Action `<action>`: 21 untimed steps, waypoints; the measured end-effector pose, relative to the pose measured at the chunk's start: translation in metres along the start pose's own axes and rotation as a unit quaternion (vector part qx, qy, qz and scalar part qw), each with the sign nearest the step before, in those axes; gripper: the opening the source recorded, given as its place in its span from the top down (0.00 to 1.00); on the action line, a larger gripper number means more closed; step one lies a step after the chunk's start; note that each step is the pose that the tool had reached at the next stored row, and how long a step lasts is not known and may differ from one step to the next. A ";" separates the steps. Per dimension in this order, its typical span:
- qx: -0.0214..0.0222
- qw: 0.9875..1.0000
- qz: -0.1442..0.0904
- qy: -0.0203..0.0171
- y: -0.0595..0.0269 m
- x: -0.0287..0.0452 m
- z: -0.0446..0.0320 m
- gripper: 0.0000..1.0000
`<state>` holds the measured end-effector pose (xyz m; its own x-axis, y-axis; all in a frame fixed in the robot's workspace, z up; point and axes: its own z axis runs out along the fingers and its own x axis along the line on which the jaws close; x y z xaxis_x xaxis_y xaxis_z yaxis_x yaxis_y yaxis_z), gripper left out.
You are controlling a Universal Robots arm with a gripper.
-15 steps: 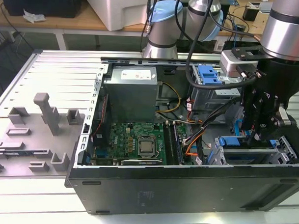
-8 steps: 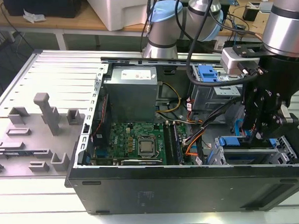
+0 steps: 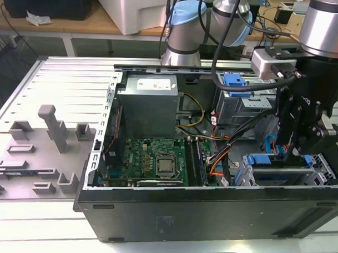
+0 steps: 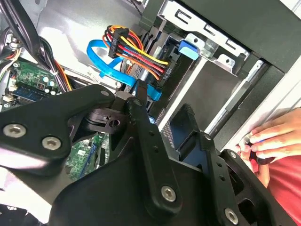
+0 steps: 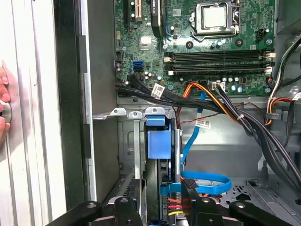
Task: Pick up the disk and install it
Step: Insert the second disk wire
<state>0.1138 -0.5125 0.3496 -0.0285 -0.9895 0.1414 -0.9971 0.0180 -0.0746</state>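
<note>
**Gripper down over the disk at the drive cage**

In the exterior view, the arm reached steeply down into the open computer case [image 3: 210,217] at the view's right. Its gripper [image 3: 293,156] was nose-down over the drive cage [image 3: 325,167] in the near right corner. The disk [image 3: 263,159] sat on edge in that cage. Its blue-framed top edge ran along the view's left-right line, directly beneath the tool, well apart from the motherboard [image 3: 151,159].

In the second wrist view, the black gripper linkage crowded the foreground above the cage. The bundle of coloured power wires [image 4: 136,49] and a blue data cable [image 4: 101,59] hung just beyond it. A person's hands held a small object beyond the case.

In the first wrist view, the disk [image 5: 155,179] appeared edge-on, its long axis pointing away from the gripper [image 5: 162,207]. The tool straddled its narrow thickness, so the disk lay straight ahead along the wrist's own axis. The gripper was merely astride the disk, not clamped on it.
</note>
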 end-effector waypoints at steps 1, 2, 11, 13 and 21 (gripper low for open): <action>0.000 1.000 0.000 0.000 0.0000 0.0000 -0.0006 0.52; 0.000 1.000 0.000 0.000 -0.0001 0.0001 -0.0013 0.52; 0.000 1.000 0.002 0.000 -0.0006 0.0011 -0.0081 0.52; 0.000 1.000 0.002 0.000 -0.0006 0.0011 -0.0081 0.52; 0.000 1.000 0.002 0.000 -0.0006 0.0011 -0.0081 0.78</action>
<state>0.1137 -0.5124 0.3578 -0.0319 -0.9895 0.1412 -0.9970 0.0215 -0.0746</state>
